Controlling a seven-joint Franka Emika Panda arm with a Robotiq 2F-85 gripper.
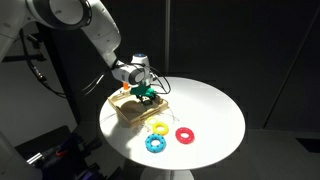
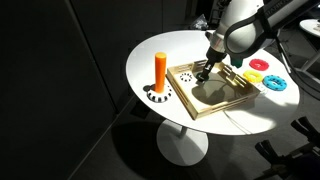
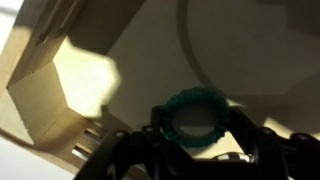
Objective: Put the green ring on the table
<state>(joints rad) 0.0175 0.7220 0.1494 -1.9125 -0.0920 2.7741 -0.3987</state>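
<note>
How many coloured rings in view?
4: green ring in the gripper at the board; yellow ring, red ring and blue ring on the table nearby. Arm may hide others.

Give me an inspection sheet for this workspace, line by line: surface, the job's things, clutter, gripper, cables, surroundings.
Surface: round white table, with bare top showing around the objects.
Job's things: green ring sits between the gripper's fingers above the wooden board; it is not yet on the table.
Clutter: yellow ring, red ring and blue ring lie flat on the table; orange peg stands upright next to the board.
Gripper: gripper is closed on the green ring, over the board.
Cables: a dark cable hangs beside the arm.
Surroundings: dark room, another white table and some equipment at the edges.
</note>
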